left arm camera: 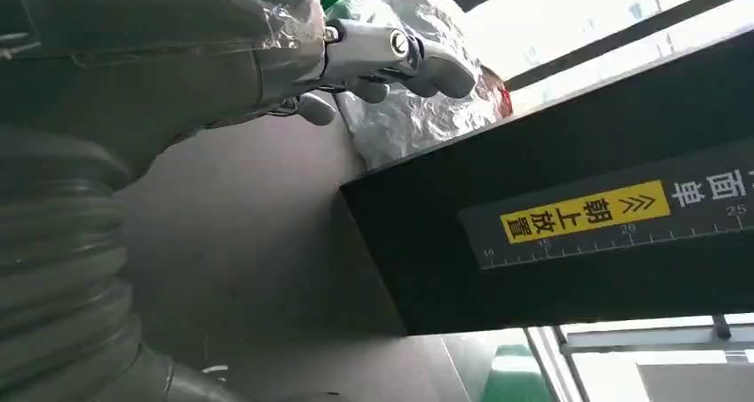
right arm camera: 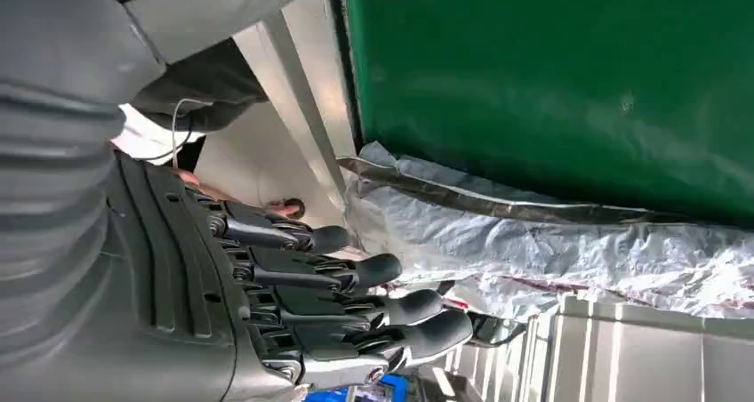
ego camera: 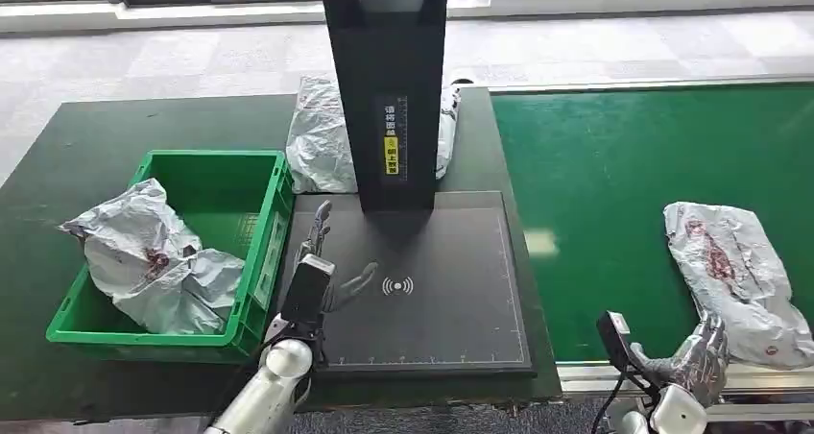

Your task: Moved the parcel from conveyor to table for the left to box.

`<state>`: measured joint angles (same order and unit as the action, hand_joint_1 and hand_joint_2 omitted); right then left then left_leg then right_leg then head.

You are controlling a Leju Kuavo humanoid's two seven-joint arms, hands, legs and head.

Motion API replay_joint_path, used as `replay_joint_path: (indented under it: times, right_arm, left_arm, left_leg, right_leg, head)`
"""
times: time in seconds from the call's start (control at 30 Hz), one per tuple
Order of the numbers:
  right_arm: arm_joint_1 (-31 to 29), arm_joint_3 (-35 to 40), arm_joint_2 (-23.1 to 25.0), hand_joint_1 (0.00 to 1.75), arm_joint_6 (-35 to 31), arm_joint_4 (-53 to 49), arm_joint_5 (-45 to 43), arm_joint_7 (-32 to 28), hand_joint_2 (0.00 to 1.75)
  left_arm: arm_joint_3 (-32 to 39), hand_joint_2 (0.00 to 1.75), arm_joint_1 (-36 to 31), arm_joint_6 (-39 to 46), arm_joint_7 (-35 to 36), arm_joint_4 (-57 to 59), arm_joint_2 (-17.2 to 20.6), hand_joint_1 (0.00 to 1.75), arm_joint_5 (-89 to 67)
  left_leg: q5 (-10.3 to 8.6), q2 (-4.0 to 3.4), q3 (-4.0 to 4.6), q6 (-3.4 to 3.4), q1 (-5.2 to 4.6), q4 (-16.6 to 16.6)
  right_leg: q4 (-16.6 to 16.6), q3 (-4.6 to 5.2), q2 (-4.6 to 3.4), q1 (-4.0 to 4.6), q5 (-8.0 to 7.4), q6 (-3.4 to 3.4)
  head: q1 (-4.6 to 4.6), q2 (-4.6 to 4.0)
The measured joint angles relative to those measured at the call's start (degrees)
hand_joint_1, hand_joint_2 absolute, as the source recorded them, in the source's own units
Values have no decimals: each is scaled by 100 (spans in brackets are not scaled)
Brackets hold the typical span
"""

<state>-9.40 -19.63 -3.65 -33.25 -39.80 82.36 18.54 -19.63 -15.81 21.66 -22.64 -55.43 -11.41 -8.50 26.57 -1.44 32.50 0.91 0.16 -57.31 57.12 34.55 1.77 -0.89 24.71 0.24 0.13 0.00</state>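
Observation:
A crumpled silver parcel (ego camera: pixel 739 276) with red print lies on the green conveyor belt (ego camera: pixel 614 194) at the right, its near end over the belt's front edge. My right hand (ego camera: pixel 696 359) hovers just beside that near end, fingers apart and holding nothing; the right wrist view shows its dark fingers (right arm camera: pixel 356 300) close to the parcel (right arm camera: pixel 569 242). My left hand (ego camera: pixel 326 261) is raised over the black scanner mat (ego camera: pixel 451 290), fingers spread and empty. Its fingers (left arm camera: pixel 391 60) point toward a silver parcel (left arm camera: pixel 418 108) behind the scanner post.
A green crate (ego camera: pixel 221 204) at the left holds one silver parcel (ego camera: pixel 144 256). A black scanner post (ego camera: pixel 389 88) stands at the mat's back, with another silver parcel (ego camera: pixel 322 136) behind it. The dark table (ego camera: pixel 77 156) extends to the left.

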Motion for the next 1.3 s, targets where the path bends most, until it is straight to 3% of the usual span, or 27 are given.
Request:
replay_joint_path:
  times: [0.47, 0.7, 1.3]
  right_arm:
    - [-26, -20, 22, 0, 359, -196, 343, 238, 175]
    - [-59, -22, 59, 0, 116, -457, 627, 225, 175]
    - [-67, -118, 232, 0, 470, -979, 660, 433, 175]
  left_arm:
    - [0, 175, -123, -131, 20, 44, -37, 0, 66]
    - [0, 175, -124, -101, 101, 2, -81, 0, -2]
    - [0, 175, -90, -125, 179, -153, -136, 0, -192]
  left_leg:
    - [0, 0, 0, 0, 0, 0]
    - [0, 0, 2, 0, 0, 0]
    - [0, 3, 3, -1, 0, 0]
  right_leg:
    - [0, 0, 0, 1, 0, 0]
    - [1, 0, 0, 0, 0, 0]
    - [1, 0, 2, 0, 0, 0]
  head:
    - [0, 0]
    - [0, 0]
    - [0, -2]
